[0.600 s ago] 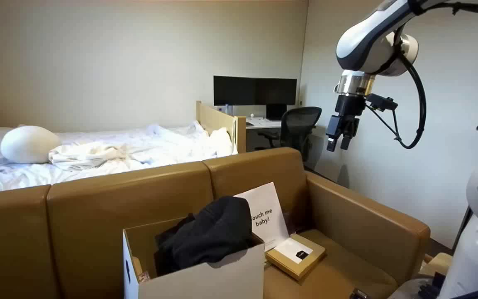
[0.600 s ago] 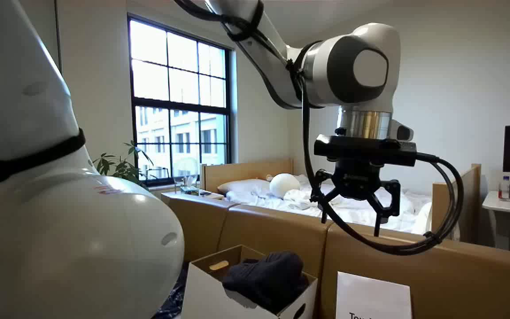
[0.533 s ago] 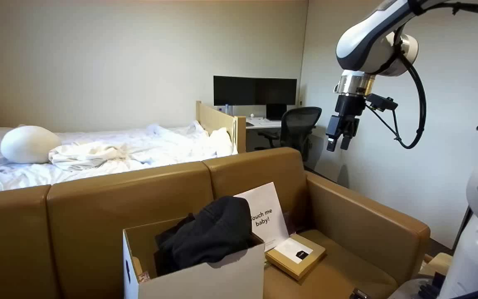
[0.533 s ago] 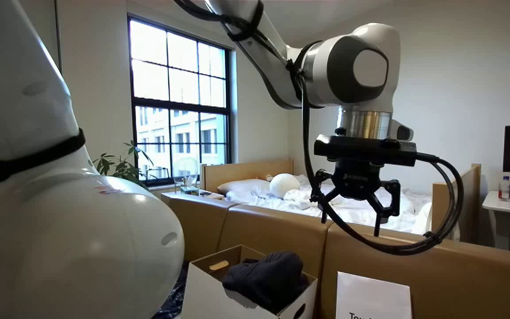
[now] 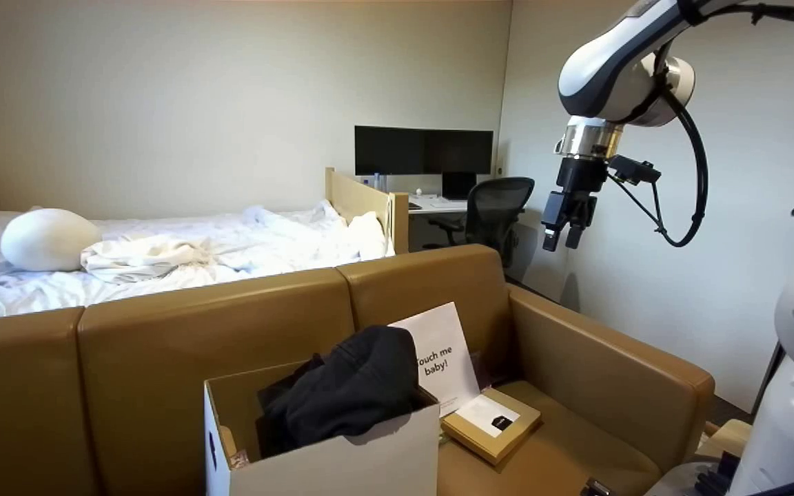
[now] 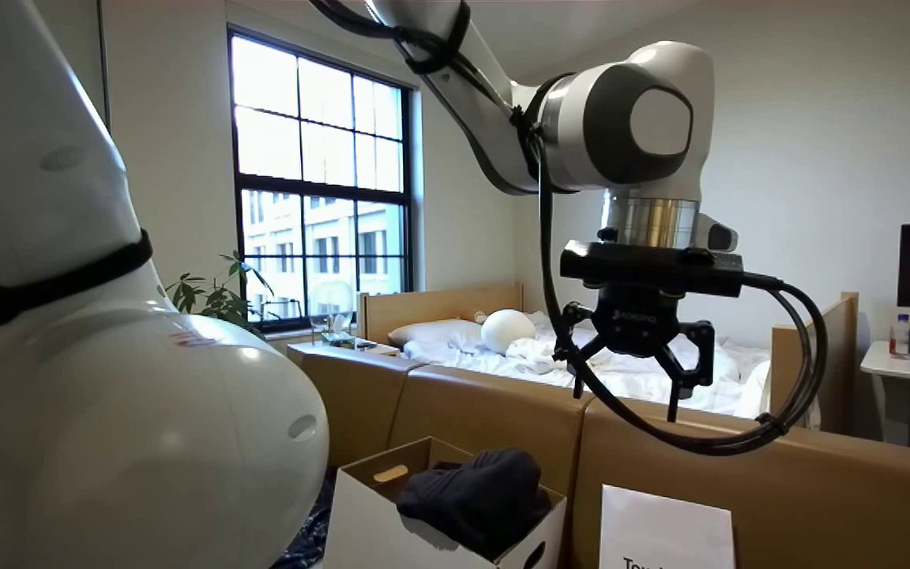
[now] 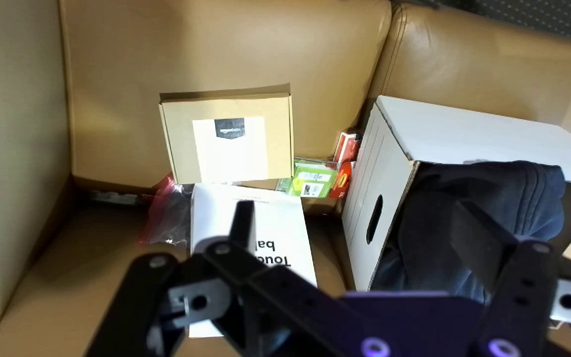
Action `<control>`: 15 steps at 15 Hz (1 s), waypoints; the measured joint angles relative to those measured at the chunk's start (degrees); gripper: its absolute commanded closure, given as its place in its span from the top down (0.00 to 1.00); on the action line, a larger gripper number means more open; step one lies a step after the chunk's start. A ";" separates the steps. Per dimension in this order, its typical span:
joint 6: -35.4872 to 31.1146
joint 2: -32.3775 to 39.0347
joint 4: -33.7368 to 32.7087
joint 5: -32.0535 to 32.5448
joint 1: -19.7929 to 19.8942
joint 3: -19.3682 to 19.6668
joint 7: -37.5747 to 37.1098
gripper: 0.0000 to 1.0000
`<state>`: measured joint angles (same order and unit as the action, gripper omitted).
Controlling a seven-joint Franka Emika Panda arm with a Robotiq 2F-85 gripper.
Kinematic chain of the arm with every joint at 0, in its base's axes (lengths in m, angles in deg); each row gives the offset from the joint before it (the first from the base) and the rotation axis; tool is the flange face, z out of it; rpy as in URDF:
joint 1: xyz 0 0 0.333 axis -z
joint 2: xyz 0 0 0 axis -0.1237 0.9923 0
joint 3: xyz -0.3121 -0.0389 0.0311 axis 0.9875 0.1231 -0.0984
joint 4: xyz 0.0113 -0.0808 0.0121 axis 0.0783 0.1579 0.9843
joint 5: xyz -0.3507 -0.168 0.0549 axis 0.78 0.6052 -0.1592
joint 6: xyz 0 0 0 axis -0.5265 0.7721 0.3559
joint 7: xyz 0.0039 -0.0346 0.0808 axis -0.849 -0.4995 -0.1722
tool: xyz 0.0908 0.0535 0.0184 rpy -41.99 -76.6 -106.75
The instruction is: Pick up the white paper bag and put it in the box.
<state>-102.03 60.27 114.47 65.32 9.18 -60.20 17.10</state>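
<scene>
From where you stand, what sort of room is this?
Probably a bedroom that doubles as a workspace: there's a bed with rumpled white bedding behind the brown sofa, and a desk with an office chair.

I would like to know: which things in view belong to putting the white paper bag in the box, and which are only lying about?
Belong to the job:
box, white outside
white paper bag, outside the box
end effector, open

Only lying about:
dark garment, inside the box
tan flat package
green packet
clear plastic bag
</scene>
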 measured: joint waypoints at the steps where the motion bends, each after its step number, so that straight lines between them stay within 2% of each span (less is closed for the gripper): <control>1: 0.00 0.00 0.00 0.00 0.00 0.00 0.00 1.00; 4: 0.00 0.00 0.00 -0.09 0.10 -0.14 0.00 1.00; 6: -0.52 -0.03 -0.08 -3.71 0.12 -0.16 0.00 1.00; 11: -6.12 4.89 -3.48 -20.37 -0.03 3.75 0.39 1.00; 15: -17.02 15.14 -8.65 -37.71 -0.92 5.70 2.13 1.00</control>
<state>-119.05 75.41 105.81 27.61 8.26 -54.50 19.23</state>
